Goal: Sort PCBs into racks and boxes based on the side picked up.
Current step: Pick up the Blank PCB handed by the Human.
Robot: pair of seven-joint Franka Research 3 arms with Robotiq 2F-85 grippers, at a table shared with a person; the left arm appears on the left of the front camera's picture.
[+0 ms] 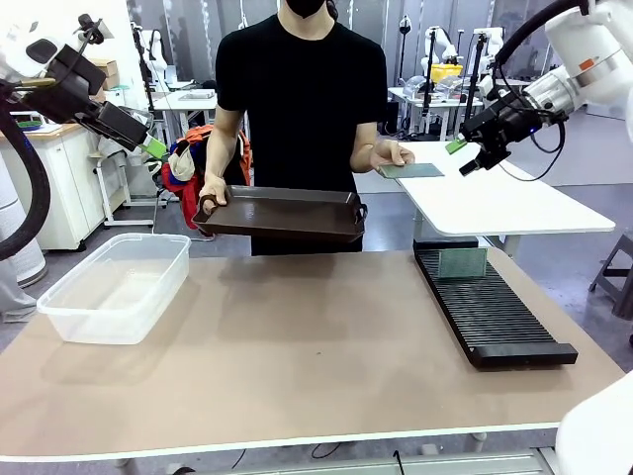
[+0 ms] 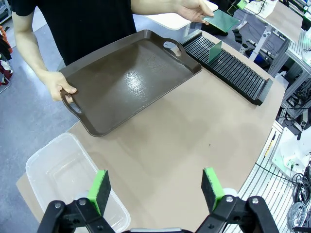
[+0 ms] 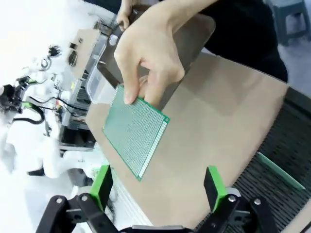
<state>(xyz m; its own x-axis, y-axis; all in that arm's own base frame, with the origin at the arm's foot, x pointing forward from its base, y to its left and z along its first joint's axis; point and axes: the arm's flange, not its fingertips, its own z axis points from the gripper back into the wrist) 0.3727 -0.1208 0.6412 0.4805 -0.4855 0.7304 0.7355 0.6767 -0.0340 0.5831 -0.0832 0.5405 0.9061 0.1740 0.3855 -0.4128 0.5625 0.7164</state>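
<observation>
A person's hand holds out a green PCB beyond the table's far right corner. My right gripper hovers just beside it, open, not touching it. Another PCB stands upright in a far slot of the black rack. The clear box at the table's left looks empty. My left gripper hangs open high above the box, with nothing between its fingers.
The person's other hand holds a dark brown handled tray, empty, over the table's far edge. A white side table stands behind the rack.
</observation>
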